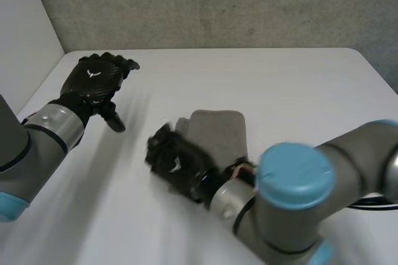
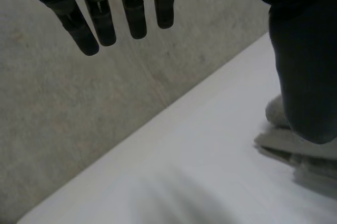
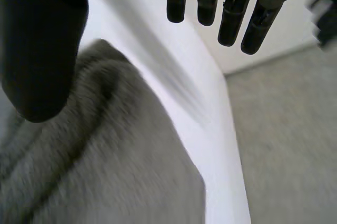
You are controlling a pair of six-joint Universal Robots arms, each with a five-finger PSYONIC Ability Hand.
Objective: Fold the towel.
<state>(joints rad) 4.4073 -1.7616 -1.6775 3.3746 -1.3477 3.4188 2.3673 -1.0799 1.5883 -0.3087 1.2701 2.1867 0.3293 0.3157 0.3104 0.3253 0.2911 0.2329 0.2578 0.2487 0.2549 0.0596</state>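
Note:
A grey towel point(image 1: 217, 131) lies folded into a small thick rectangle on the white table point(image 1: 298, 91), near the middle. My right hand point(image 1: 177, 162) hovers at the towel's near left edge, blurred. In the right wrist view that hand point(image 3: 42, 50) is open, fingers point(image 3: 231, 8) straight and thumb apart, and the towel point(image 3: 105, 171) lies under its palm, ungripped. My left hand point(image 1: 96, 78) is raised over the table's far left part, well away from the towel. In the left wrist view its fingers point(image 2: 134, 8) are straight and hold nothing, and the towel point(image 2: 295, 145) shows past the thumb.
A grey wall point(image 1: 217, 4) runs behind the table's far edge, and a white wall point(image 1: 25, 28) stands at the left. The right wrist view shows the table's edge point(image 3: 226, 145) with the grey wall point(image 3: 289, 140) beyond it.

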